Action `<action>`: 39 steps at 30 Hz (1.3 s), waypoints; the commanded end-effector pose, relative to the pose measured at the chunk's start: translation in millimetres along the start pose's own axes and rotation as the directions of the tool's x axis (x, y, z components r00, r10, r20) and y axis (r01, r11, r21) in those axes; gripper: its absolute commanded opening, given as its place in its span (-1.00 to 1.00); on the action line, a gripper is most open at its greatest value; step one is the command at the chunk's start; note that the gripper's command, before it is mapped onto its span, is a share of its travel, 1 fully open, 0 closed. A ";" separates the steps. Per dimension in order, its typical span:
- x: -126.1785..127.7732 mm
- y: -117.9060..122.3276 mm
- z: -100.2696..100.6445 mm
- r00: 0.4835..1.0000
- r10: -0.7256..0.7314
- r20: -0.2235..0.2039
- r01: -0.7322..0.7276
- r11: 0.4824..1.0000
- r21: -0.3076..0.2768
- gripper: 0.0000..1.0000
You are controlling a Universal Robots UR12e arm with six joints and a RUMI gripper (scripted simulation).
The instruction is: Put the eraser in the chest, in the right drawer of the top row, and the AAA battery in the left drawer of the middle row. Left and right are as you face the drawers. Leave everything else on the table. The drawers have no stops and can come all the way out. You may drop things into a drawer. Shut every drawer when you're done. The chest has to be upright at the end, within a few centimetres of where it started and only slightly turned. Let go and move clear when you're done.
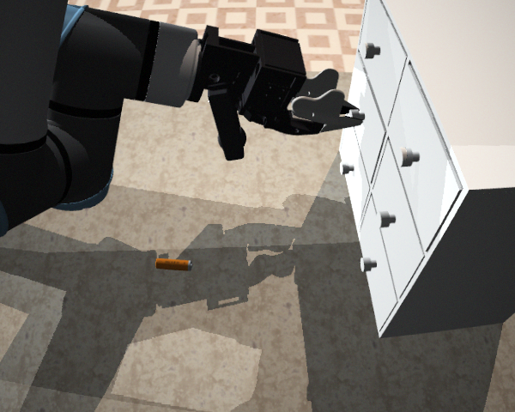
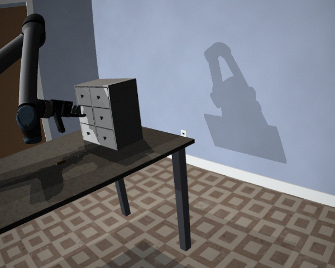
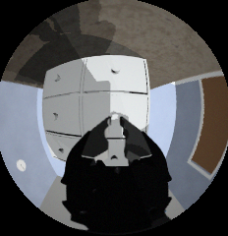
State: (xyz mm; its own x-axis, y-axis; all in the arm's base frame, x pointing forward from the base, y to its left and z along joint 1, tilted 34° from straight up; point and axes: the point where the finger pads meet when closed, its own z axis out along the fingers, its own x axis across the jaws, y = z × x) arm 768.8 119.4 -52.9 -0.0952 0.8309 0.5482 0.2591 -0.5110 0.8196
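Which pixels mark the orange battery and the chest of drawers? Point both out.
orange battery (image 1: 172,264) (image 2: 60,162): top and exterior views, middle of its side.
chest of drawers (image 1: 462,261) (image 2: 124,115) (image 3: 99,84): top and exterior views, dark side panel; wrist view, drawer front.

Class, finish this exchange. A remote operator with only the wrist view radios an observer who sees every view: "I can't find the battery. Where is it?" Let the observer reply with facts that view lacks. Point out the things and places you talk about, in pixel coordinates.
Observer: The orange battery (image 1: 172,263) (image 2: 60,162) is lying on its side on the table (image 1: 182,367) (image 2: 84,184) (image 3: 158,34), in shadow.
Operator: Which way does its silver end point?
Observer: Toward the chest (image 1: 462,266) (image 2: 125,115) (image 3: 65,98).
Operator: Does anything under the table show?
Observer: Yes, dark table legs (image 2: 182,201), on a floor of brown and cream squares.
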 end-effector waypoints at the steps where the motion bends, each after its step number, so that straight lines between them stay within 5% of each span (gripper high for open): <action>1: 1.2 1.6 2.2 1.000 -0.002 -0.003 0.002 1.000 -0.003 -0.86; 39: 1.1 1.5 1.8 1.000 -0.002 -0.003 0.002 1.000 -0.003 -0.61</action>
State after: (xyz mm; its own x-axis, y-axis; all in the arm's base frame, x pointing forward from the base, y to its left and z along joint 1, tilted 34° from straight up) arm 769.0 119.5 -53.0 -0.0953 0.8309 0.5483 0.2594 -0.5110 0.8195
